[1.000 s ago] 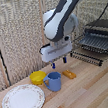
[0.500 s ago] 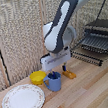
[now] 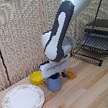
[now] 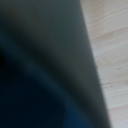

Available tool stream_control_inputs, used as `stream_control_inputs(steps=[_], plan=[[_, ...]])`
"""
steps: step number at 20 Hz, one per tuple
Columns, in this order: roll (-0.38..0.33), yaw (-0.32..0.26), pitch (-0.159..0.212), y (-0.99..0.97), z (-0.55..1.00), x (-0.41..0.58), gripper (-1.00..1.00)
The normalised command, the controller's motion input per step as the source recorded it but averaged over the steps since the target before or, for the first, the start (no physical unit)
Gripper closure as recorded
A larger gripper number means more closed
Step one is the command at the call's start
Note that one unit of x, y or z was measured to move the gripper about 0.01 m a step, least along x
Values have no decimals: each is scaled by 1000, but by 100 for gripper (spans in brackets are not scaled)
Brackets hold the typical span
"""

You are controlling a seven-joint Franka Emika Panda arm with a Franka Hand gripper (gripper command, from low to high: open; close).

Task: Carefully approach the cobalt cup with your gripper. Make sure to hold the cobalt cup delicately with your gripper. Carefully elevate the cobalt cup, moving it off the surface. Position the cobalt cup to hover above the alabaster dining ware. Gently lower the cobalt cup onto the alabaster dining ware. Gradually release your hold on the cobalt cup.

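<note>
While our gripper (image 3: 54,75) sits on the cobalt cup (image 3: 53,83) mid-frame, its jaws are open; yellow bowl (image 3: 37,77) touches behind, alabaster dining ware (image 3: 22,100) lower left.

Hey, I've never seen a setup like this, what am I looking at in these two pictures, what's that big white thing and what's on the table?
The big white thing is a robot arm; its boxy tip, the end effector, is lowered right onto a blue mug. It is not gripping the mug. One picture comes from a camera off the arm. The other comes from a camera on the wrist, so close that it shows mostly a dark blur beside pale wood. On the wooden table also sit a white plate, a yellow bowl, a small orange object and a black wire rack.
</note>
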Motion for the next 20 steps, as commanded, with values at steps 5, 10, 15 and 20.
stream_control_inputs(steps=[5, 10, 15, 20], plan=[[-12, 6, -9, 54, 0, -34, 100], [-5, 0, -91, 10, 30, -2, 100], [0, 0, -96, 11, 197, -2, 100], [10, 22, -6, 3, 331, 0, 100]])
